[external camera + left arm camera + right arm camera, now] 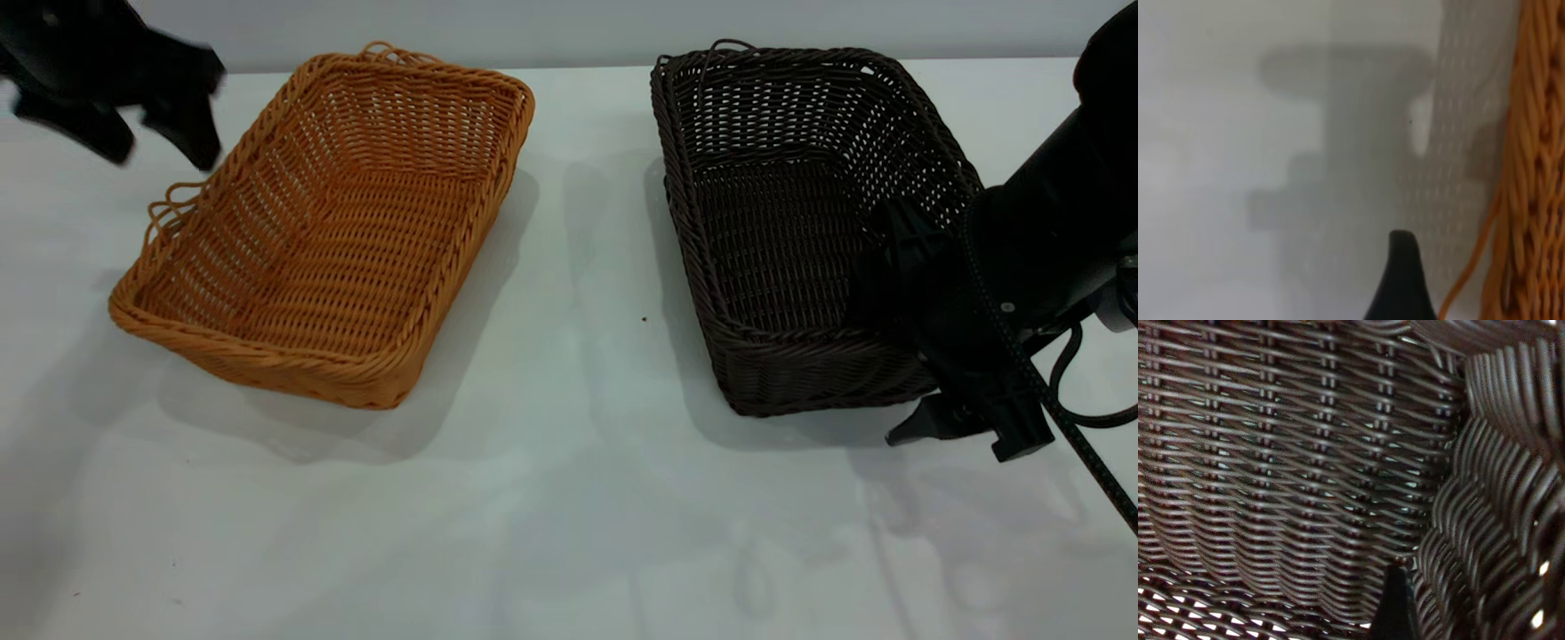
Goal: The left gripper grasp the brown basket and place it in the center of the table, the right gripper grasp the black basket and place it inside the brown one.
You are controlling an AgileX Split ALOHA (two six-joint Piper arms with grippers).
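The brown basket (329, 231) sits on the table (569, 498) at the left, turned at an angle. My left gripper (160, 147) hovers open and empty above the table, just off the middle of the basket's left wall. In the left wrist view one dark fingertip (1403, 273) shows beside the basket's braided rim (1531, 167) and thin loop handle. The black basket (782, 231) stands at the right. My right gripper (902, 267) straddles its front wall, near the right corner. The right wrist view shows one finger (1395, 607) inside, pressed against the woven wall (1485, 540). The other finger is hidden.
The table's middle, between the two baskets, is bare apart from a tiny dark speck (644, 318). The right arm's black cable (1067, 391) hangs off the black basket's front right corner. A pale wall runs along the table's far edge.
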